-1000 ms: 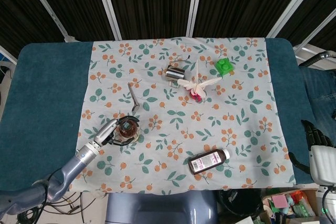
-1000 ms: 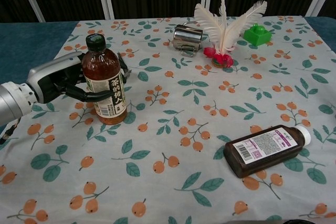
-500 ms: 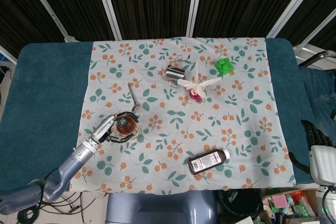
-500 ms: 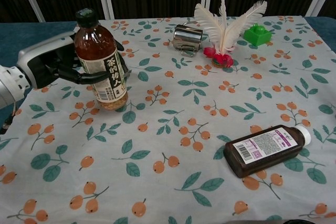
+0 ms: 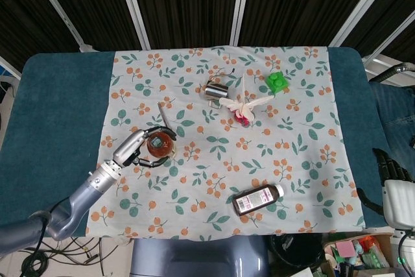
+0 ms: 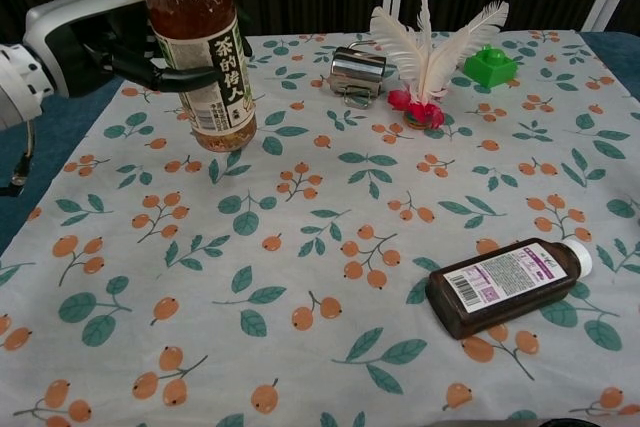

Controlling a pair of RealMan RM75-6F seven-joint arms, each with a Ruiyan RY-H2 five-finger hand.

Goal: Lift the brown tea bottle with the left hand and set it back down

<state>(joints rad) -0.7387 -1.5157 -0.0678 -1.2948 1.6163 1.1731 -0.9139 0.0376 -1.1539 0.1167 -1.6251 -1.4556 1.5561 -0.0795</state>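
Note:
The brown tea bottle [image 6: 203,47] hangs in the air above the floral cloth [image 6: 330,247], tilted slightly, its cap at the top edge of the chest view. My left hand [image 6: 105,37] grips it around the label, fingers wrapped across the front. From the head view the bottle [image 5: 157,145] appears from above with my left hand [image 5: 133,149] around it at the cloth's left side. My right hand [image 5: 389,168] rests off the table at the far right edge, dark fingers just visible.
A dark brown medicine bottle [image 6: 505,285] lies on its side at the front right. A metal cup [image 6: 357,72], a feather shuttlecock [image 6: 425,57] and a green block [image 6: 490,65] sit at the back. A thin metal tool [image 5: 165,119] lies near the lifted bottle.
My left hand has raised the tea bottle from the cloth, up and toward the back, over the last second. Nothing else moved.

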